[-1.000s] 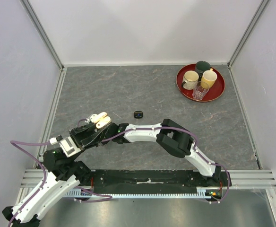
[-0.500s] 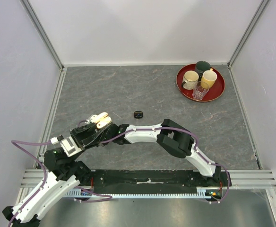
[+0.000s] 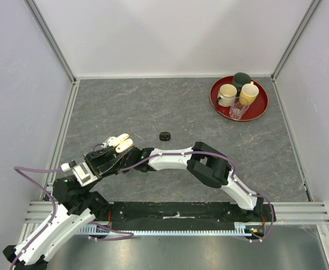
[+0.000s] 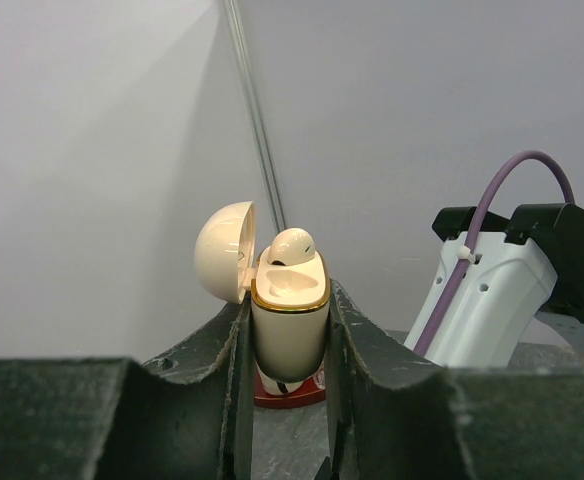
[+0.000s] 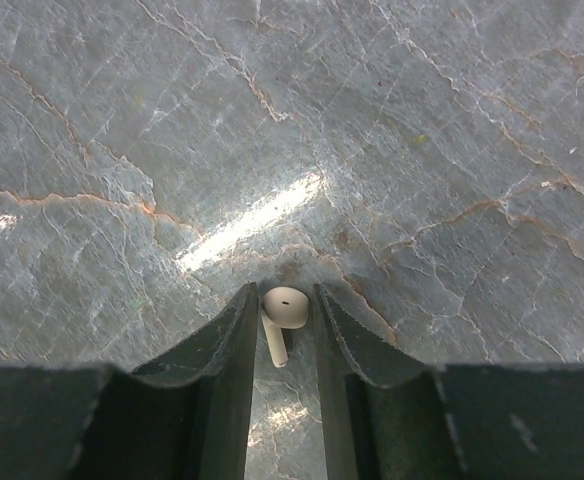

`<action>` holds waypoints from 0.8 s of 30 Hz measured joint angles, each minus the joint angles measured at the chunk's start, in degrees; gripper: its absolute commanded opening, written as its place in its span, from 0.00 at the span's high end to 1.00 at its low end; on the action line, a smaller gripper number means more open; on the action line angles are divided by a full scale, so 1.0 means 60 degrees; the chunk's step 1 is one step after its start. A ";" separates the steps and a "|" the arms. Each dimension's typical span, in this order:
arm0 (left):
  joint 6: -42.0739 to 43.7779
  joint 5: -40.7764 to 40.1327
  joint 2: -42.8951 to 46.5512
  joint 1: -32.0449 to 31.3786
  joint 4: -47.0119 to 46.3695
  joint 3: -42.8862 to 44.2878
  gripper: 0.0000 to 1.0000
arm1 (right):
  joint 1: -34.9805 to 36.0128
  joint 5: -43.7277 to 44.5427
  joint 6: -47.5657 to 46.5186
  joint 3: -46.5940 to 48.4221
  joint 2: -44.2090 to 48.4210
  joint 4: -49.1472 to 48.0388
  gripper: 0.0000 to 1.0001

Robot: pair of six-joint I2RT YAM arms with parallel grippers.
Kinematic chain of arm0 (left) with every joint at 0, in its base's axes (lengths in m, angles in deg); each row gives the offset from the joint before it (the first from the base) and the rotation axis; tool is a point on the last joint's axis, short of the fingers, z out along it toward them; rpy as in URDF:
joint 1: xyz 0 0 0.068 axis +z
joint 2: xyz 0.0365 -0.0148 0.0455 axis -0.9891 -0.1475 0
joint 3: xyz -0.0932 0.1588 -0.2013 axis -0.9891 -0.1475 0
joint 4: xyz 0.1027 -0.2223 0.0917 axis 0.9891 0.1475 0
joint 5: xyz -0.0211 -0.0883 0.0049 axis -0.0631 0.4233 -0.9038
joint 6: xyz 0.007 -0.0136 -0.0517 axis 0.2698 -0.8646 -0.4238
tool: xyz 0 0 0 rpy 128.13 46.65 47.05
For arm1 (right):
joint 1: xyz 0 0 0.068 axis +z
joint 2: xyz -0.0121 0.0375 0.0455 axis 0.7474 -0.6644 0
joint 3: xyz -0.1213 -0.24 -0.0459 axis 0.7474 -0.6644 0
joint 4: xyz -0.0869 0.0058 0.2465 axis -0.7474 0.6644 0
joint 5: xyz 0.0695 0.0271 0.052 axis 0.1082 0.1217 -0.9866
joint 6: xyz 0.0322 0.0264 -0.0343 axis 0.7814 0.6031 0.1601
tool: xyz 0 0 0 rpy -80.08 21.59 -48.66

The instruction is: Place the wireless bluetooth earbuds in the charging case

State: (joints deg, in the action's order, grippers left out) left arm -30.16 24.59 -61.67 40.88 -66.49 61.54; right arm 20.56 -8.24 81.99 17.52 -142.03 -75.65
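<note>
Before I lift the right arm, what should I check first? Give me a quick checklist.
1. Case clamped upright in left gripper: ok.
2. Lid open: ok.
3. First bud fully seated in case: cannot tell; it sticks up above the rim.
4. Second bud centred between the fingers of the right gripper: ok.
5. Firm grip on second bud: cannot tell.

No text, label, brand, number or sign can be read on anything in view.
</note>
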 measured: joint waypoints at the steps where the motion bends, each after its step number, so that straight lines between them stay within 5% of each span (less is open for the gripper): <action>1: 0.0004 0.0000 0.0000 0.0000 0.0000 0.0000 0.98 | 0.0000 0.0000 0.0000 0.0000 0.0000 0.0007 0.70; 5: 0.0000 0.0000 0.0000 0.0000 0.0000 0.0000 0.98 | -0.0004 0.0040 0.0018 -0.0011 0.0004 0.0022 0.86; 13: 0.0000 0.0000 0.0000 0.0000 0.0000 0.0000 0.98 | 0.0011 0.0463 0.0350 -0.0678 0.0463 0.0007 0.89; 24: 0.0000 0.0000 0.0004 0.0000 0.0000 0.0000 0.98 | -0.0729 0.1351 0.1497 -0.3719 0.2517 -0.0419 0.89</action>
State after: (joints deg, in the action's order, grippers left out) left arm -30.16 24.59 -61.65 40.88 -66.49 61.54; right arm 16.19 -0.13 90.97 -4.79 -126.93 -78.16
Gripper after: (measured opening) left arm 0.331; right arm 0.247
